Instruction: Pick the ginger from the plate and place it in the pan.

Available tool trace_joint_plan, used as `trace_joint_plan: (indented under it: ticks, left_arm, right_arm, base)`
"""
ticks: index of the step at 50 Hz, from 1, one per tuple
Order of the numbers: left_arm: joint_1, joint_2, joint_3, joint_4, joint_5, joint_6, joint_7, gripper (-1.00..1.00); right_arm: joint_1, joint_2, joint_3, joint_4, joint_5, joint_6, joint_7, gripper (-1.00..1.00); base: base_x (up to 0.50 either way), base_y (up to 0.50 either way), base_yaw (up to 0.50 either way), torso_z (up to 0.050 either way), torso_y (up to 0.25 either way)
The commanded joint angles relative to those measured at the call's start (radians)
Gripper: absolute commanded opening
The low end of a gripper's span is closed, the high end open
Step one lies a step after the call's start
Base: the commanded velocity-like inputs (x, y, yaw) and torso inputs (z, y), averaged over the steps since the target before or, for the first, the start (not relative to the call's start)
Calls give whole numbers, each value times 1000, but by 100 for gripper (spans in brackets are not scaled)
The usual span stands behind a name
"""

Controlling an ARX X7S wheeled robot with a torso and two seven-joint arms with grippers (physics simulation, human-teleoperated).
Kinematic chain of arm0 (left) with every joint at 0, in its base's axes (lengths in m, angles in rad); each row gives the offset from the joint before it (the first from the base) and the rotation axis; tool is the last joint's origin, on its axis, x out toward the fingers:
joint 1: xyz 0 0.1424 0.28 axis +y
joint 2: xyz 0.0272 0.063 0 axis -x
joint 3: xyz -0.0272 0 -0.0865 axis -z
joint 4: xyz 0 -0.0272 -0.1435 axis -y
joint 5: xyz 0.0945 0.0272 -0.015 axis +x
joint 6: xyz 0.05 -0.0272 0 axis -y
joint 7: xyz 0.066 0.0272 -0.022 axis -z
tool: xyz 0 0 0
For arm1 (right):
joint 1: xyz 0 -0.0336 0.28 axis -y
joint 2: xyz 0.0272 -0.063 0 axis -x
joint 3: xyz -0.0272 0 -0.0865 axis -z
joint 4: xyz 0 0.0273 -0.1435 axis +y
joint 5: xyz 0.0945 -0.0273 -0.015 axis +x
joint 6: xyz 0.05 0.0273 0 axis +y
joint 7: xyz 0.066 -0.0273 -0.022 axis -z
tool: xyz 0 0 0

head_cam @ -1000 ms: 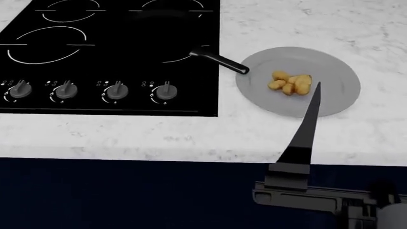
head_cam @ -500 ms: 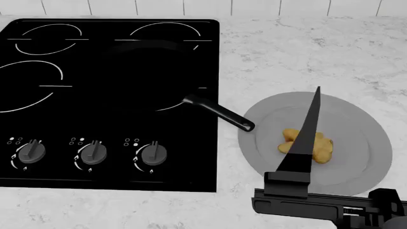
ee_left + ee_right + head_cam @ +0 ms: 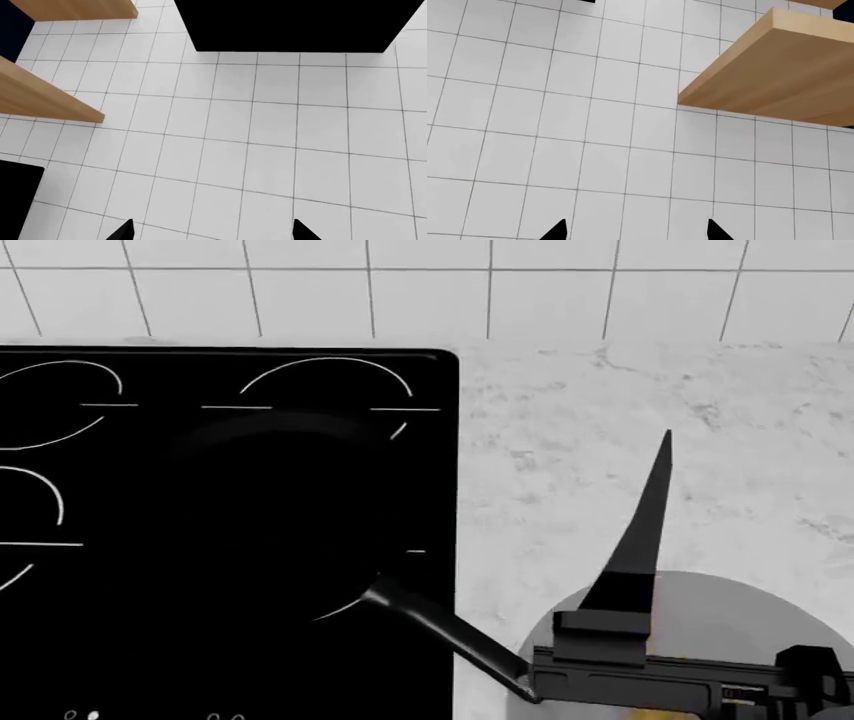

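Head view shows the ginger (image 3: 657,714) unpicked on the plate (image 3: 747,610), both grippers spread and empty, so the right gripper (image 3: 634,231) must descend to it, pan (image 3: 267,510) waiting

Head camera looks steeply down on stovetop (image 3: 227,520) and counter (image 3: 601,440); both wrist cameras face the tiled wall (image 3: 267,140), sharing it.

White marble counter (image 3: 601,420) bears stovetop (image 3: 160,640) and plate (image 3: 747,605).
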Motion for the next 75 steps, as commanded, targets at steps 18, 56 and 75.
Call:
trace_joint_plan:
  ticks: [18,56,75]
  left_arm:
    - [28,2,37,-36,12,53,4,100]
    - [18,-16,62,-24,-6,56,-13,100]
    - [30,-25,75,-23,-3,65,-22,100]
  right_arm:
    - [676,442,-78,-9,1123,81,472,100]
    - [1070,598,-539,244,1802,196,549,100]
    - [1852,470,-1279,368,2030,259,562,100]
  base:
    - [14,0,0,0,1]
    - [0,0,0,0,0]
    - [0,0,0,0,0]
